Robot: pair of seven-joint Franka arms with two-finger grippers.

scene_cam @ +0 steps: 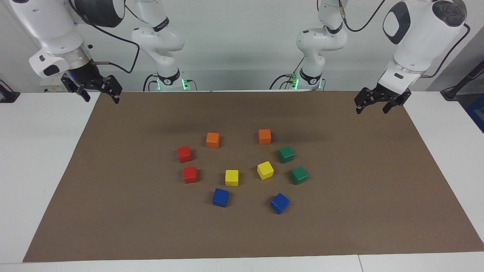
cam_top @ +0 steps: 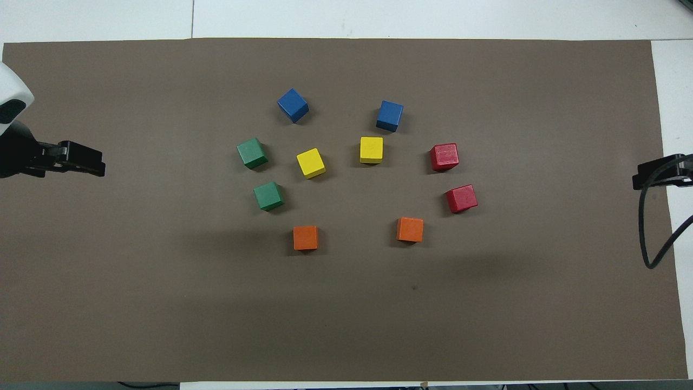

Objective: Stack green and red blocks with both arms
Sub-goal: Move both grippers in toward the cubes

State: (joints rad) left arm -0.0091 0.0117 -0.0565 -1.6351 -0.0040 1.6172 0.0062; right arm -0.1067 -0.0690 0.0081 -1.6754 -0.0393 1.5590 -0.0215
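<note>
Two dark green blocks (scene_cam: 286, 154) (scene_cam: 298, 175) lie side by side on the brown mat toward the left arm's end; they also show in the overhead view (cam_top: 268, 195) (cam_top: 252, 153). Two red blocks (scene_cam: 184, 153) (scene_cam: 190, 174) lie toward the right arm's end, also seen from overhead (cam_top: 462, 198) (cam_top: 444, 156). All four sit apart, none stacked. My left gripper (scene_cam: 371, 109) (cam_top: 97, 165) hangs open and empty over the mat's edge at its own end. My right gripper (scene_cam: 102, 98) (cam_top: 642, 176) hangs open and empty over the mat's edge at its end.
Two orange cubes (scene_cam: 213, 140) (scene_cam: 264, 136) lie nearest the robots. Two yellow cubes (scene_cam: 231, 177) (scene_cam: 265, 170) sit in the middle of the ring and two blue cubes (scene_cam: 220, 197) (scene_cam: 279, 203) farthest. The brown mat (scene_cam: 113, 211) covers a white table (scene_cam: 34, 170).
</note>
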